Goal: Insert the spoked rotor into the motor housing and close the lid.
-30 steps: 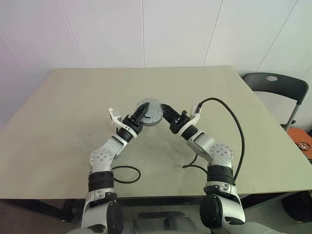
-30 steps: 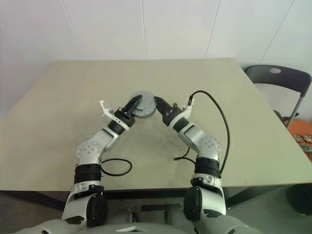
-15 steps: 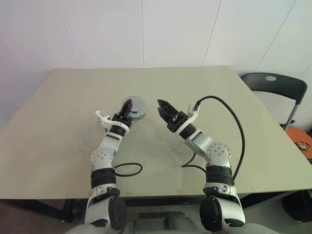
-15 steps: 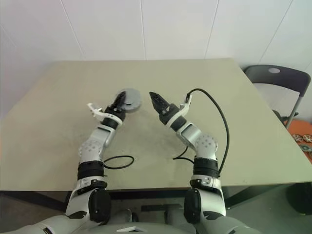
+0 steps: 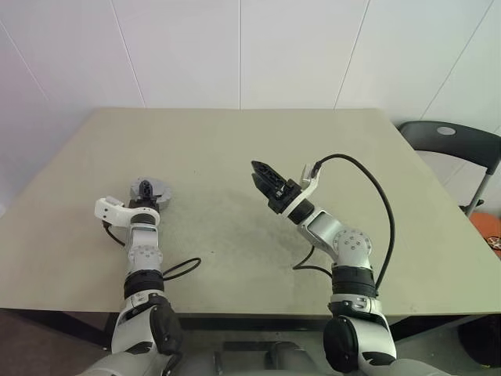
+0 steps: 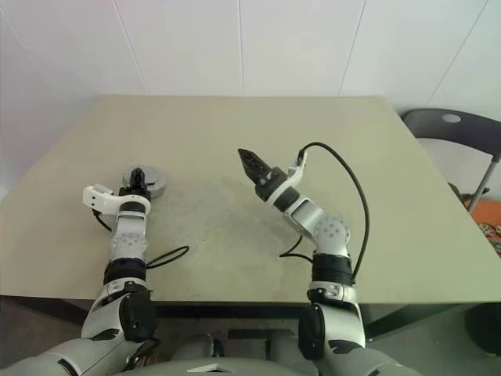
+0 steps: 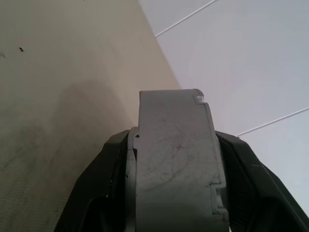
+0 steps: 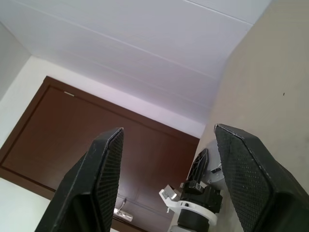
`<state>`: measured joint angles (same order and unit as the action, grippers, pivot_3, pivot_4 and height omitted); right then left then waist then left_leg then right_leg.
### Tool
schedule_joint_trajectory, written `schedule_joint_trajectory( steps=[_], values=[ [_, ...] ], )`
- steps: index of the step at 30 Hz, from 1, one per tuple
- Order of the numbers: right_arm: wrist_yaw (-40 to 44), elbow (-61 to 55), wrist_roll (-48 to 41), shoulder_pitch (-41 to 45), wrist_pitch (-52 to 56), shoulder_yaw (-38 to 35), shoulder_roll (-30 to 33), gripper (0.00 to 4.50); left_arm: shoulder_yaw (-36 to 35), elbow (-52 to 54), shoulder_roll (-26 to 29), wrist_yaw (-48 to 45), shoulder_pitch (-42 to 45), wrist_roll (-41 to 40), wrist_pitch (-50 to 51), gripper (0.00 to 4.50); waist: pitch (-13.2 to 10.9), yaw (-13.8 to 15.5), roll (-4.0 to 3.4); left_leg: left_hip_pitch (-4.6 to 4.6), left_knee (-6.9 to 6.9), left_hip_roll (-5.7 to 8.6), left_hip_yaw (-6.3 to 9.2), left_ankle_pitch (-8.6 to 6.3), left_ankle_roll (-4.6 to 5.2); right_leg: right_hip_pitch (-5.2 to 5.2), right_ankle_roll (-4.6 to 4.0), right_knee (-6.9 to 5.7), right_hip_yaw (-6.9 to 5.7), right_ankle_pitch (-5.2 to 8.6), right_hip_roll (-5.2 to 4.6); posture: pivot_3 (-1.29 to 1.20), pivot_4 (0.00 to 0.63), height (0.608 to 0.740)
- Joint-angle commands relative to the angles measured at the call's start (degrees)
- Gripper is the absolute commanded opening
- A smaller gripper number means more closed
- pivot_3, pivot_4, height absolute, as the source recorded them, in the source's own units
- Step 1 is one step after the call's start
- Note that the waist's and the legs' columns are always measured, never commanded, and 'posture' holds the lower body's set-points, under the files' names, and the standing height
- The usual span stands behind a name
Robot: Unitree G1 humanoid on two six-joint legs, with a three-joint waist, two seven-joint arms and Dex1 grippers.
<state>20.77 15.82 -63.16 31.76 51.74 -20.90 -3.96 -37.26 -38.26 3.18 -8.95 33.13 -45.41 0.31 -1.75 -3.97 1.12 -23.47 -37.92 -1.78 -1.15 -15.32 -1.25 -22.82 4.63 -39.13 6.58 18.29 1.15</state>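
No readable text, label, brand, number or sign appears anywhere in these views.

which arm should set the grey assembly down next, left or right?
Left. The left gripper already clamps the grey round assembly low over the table. The right gripper is open, empty and off to the side.
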Motion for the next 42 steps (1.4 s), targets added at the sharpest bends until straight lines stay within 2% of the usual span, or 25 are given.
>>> schedule_joint_trajectory(
  steps=[1, 8, 11, 14, 16, 24, 31, 39, 42],
  values=[
    [1.1, -2.1, 0.0, 0.3, -0.9, 0.5, 0.3, 3.12, 0.5, 0.9, 0.7, -0.3, 1.8, 1.2, -2.4, 2.35, 0.0, -0.1, 0.0, 0.0, -0.03, 0.0, 0.0, 0.0, 0.0, 0.0, 0.02, -0.02, 0.0, -0.01, 0.01, 0.0, 0.0, 0.74],
    [1.2, -2.3, 0.3, -0.2, -1.4, 1.0, 0.4, 3.12, 0.5, -2.1, 1.1, 5.4, 1.7, 5.2, -6.1, 2.35, 0.0, -0.1, 0.02, 0.08, -0.07, 0.01, 0.0, 0.0, 0.0, 0.06, 0.03, -0.08, 0.0, -0.02, 0.05, 0.0, 0.0, 0.74],
    [1.5, -2.4, 0.8, -0.4, -1.5, 1.4, 0.5, 3.17, 1.6, -3.3, 1.9, 9.0, 1.3, 8.2, -7.1, 3.11, 0.0, -0.2, 0.02, 0.18, -0.09, -0.01, 0.01, 0.0, 0.0, 0.1, 0.03, -0.15, 0.05, -0.02, 0.08, 0.0, 0.0, 0.74],
    [1.8, -2.6, 1.2, -0.5, -1.5, 1.9, 0.5, 3.17, 2.1, -3.5, 2.1, 12.7, 0.9, 10.4, -8.3, 4.15, 0.1, -0.3, -0.01, 0.2, -0.09, -0.02, 0.02, 0.0, 0.0, 0.1, 0.03, -0.19, 0.06, -0.02, 0.1, 0.0, 0.0, 0.74],
    [1.9, -2.6, 1.2, -0.5, -1.6, 2.1, 0.6, 3.17, 2.3, -3.9, 2.5, 16.3, 0.7, 11.9, -8.8, 4.47, 0.1, -0.5, -0.02, 0.24, -0.09, -0.02, 0.0, 0.0, 0.0, 0.12, 0.03, -0.21, 0.1, -0.02, 0.11, 0.0, 0.0, 0.74],
    [2.0, -2.7, 1.1, -0.6, -1.4, 2.4, 0.5, 3.17, 2.9, -3.2, 2.9, 27.4, -0.2, 15.7, -7.9, 4.47, 0.1, -2.4, -0.05, 0.34, -0.08, -0.06, -0.02, 0.0, 0.0, 0.17, 0.03, -0.26, 0.17, -0.02, 0.15, 0.0, 0.0, 0.74],
    [2.8, -2.9, 1.9, -1.6, -1.1, 3.6, 0.8, 3.17, 6.6, 1.1, 3.4, 34.9, -2.0, 23.1, -6.0, 4.47, 0.1, -3.2, -0.06, 0.34, -0.07, -0.07, -0.01, -0.01, 0.0, 0.17, 0.03, -0.26, 0.17, -0.02, 0.14, 0.0, 0.0, 0.74],
    [4.1, -3.8, 4.9, -2.3, -2.5, 5.5, 1.8, 3.17, 10.5, 9.3, 3.7, 38.5, -5.5, 29.0, 0.3, 4.47, 0.1, -1.6, -0.05, 0.35, -0.11, -0.03, 0.02, 0.0, 0.0, 0.26, 0.1, -0.23, 0.12, -0.06, 0.06, 0.0, 0.0, 0.74],
    [4.9, -4.6, 8.2, -2.8, -4.2, 7.4, 2.9, 3.17, 13.3, 14.6, 3.6, 34.9, -7.5, 30.2, 1.5, 4.47, 0.1, -1.2, -0.03, 0.3, -0.12, -0.02, 0.02, 0.0, 0.0, 0.24, 0.11, -0.2, 0.11, -0.06, 0.06, 0.0, 0.0, 0.74]
  ],
)
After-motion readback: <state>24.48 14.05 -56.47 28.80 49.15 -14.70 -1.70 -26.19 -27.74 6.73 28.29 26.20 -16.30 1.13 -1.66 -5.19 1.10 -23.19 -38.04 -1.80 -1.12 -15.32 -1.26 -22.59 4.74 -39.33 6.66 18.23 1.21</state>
